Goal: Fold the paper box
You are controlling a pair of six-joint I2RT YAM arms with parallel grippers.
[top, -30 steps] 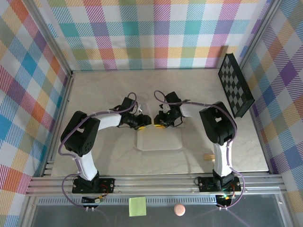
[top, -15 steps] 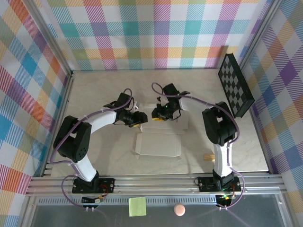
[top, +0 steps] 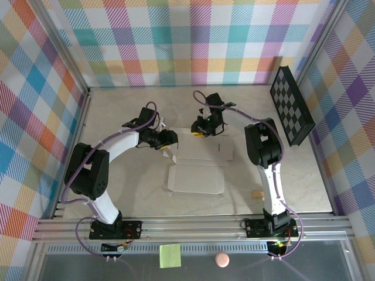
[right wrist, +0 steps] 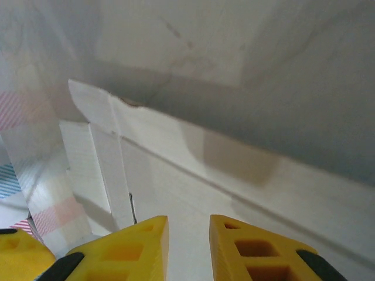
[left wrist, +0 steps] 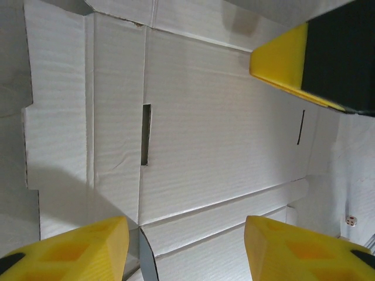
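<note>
The paper box (top: 196, 175) lies opened flat on the table's middle as white creased cardboard, one panel near and one panel (top: 205, 150) spread toward the back. My left gripper (top: 169, 140) hovers at that far panel's left end. In the left wrist view it (left wrist: 184, 234) stands open over the box (left wrist: 205, 134), nothing between its yellow fingers. My right gripper (top: 201, 129) is at the far panel's back edge. In the right wrist view it (right wrist: 188, 225) shows a narrow gap between its fingers, with the box (right wrist: 193, 181) surface seen beyond and nothing pinched.
A black checkerboard panel (top: 291, 105) leans on the right wall. A small wooden piece (top: 256, 192) lies right of the box. A yellow-green sticky note (top: 170, 255) and a pink ball (top: 221, 259) sit beyond the front rail. Plaid walls close three sides.
The box's upper panel has swung open toward the back and now lies flat. Both grippers have moved away from the bases, following it to the far side.
</note>
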